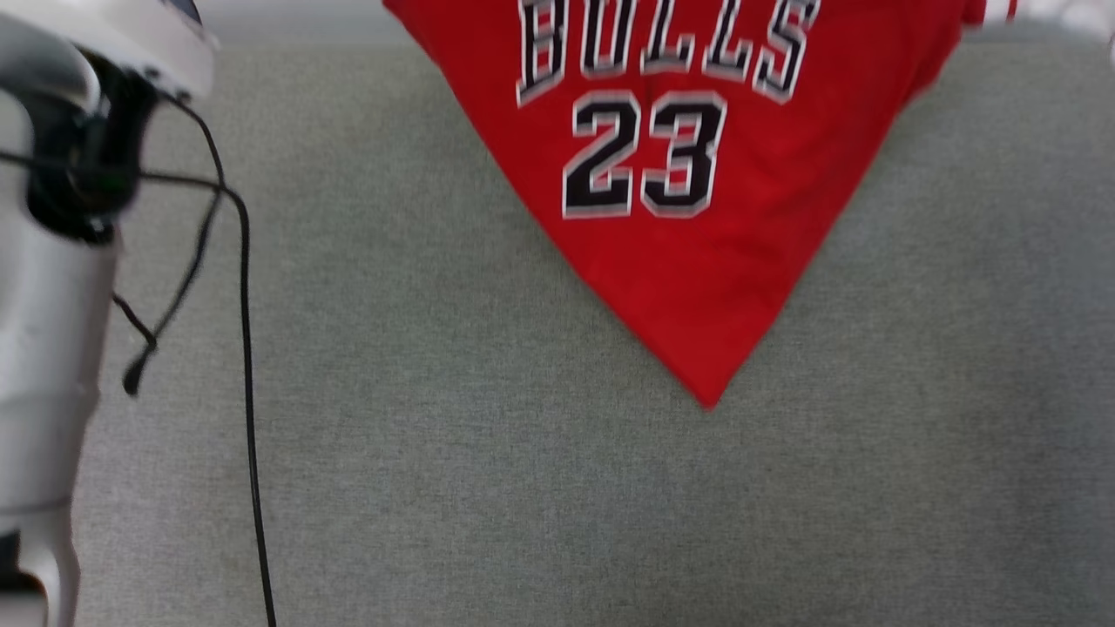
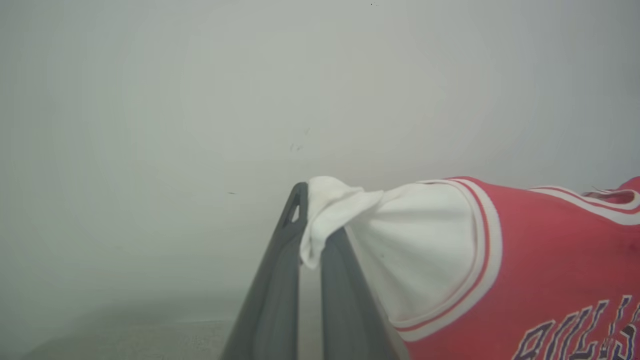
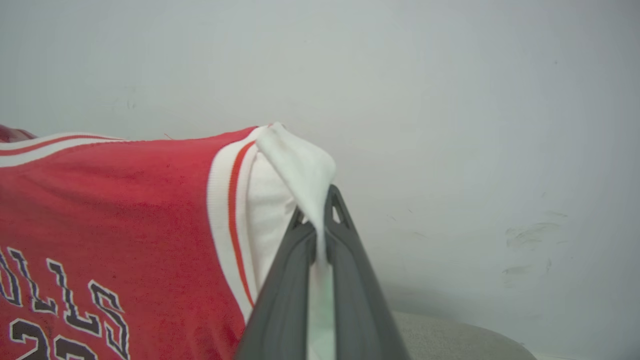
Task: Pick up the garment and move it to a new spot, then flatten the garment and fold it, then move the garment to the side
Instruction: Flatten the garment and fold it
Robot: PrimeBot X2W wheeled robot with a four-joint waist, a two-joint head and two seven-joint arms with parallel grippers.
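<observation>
Garment (image 1: 697,287) red, white-sleeved, numbered 23.

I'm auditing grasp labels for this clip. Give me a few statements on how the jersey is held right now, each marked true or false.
1. The left gripper is shut on the garment at a white sleeve. True.
2. The right gripper is open and holds nothing. False: it is shut on the other white sleeve.
3. The number on the front reads 23. True.
4. The garment lies folded flat on the grey surface. False: it is held up by both sleeves, unfolded, with one lower corner pointing down.
</observation>
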